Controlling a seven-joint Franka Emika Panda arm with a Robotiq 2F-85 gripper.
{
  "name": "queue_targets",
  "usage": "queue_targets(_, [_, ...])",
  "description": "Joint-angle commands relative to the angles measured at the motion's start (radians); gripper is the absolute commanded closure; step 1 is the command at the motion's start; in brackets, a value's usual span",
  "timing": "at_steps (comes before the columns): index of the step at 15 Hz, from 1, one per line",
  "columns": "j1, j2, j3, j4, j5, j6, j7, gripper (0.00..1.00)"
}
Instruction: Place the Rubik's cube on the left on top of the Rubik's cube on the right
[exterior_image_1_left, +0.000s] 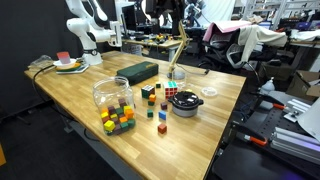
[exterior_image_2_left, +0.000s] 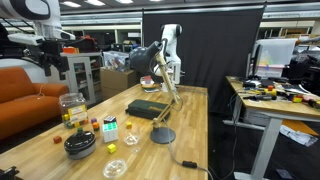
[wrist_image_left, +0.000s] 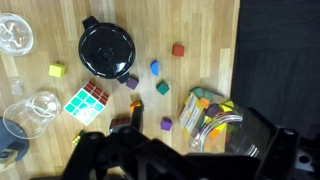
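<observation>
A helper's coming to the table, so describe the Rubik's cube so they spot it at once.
On the wooden table, find the black round container. The Rubik's cube sits just beside it; unlike the small single-colour blocks around, it is bigger and each face shows a grid of its own single colour.

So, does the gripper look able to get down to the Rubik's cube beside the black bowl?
Probably yes: the gripper hangs above, and the Rubik's cube lies uncovered, though the black bowl and a purple block sit close.

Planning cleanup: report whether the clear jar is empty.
Not empty: coloured blocks show inside the clear jar in the wrist view.
</observation>
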Motion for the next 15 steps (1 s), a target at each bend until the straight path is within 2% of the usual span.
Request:
queue_targets(1, [-0.011, 0.017, 0.010, 0.010, -0.004, 0.006, 0.006, 0.00])
queue_targets(6, [-0.011, 0.020, 0.012, 0.019, -0.005, 0.007, 0.011, 0.00])
queue_targets(8, [-0.020, 0.079, 0.016, 0.044, -0.023, 0.054, 0.073, 0.00])
queue_targets(12, [-0.042, 0.246, -0.001, 0.129, -0.142, 0.199, 0.349, 0.00])
queue_targets(15, [-0.013, 0.352, -0.062, 0.215, -0.286, 0.218, 0.586, 0.00])
